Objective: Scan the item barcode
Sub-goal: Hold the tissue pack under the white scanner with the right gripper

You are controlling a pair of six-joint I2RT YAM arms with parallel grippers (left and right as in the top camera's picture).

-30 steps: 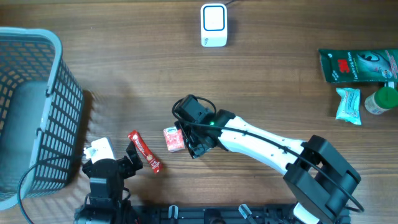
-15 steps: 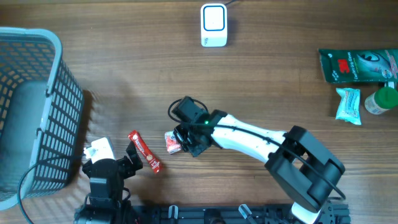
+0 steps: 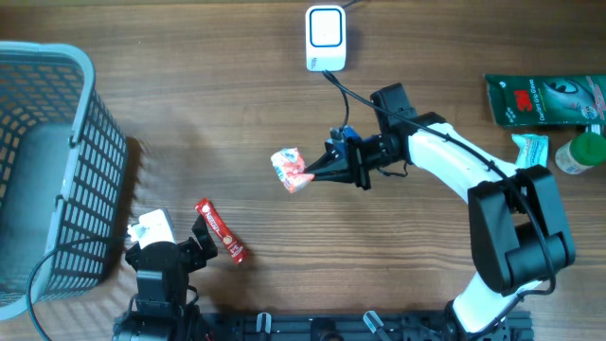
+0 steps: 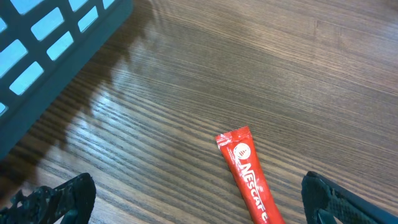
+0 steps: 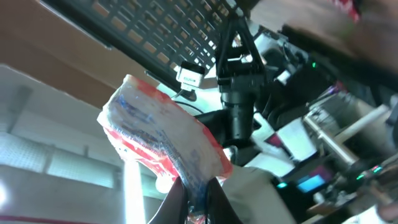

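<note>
Gaping at full spread, the left hand [image 4: 196, 202] sat low over the wood surface [image 3: 189, 104], closest to the robot's base, far from the white scanner [image 3: 325, 38] and well to its left. It gripped nothing. A red Nescafé stick [image 4: 249, 177] lay flat on the surface between its fingers, touching neither as far as the wrist view showed. Nearer the scanner, the right hand [image 3: 314, 174] had its fingers pinched together on one edge of a crinkled red-and-white packet [image 3: 290, 169]. The packet was held clear of the surface, short of the scanner and slightly to its left, well apart from it. No barcode could be made out on it. Farther off, a grey plastic basket [image 3: 95, 180] stood far to the scanner's left. A green 3M pouch [image 3: 544, 99], a pale blue packet [image 3: 530, 159] and a green-capped bottle [image 3: 587, 152] lay far to its right.
</note>
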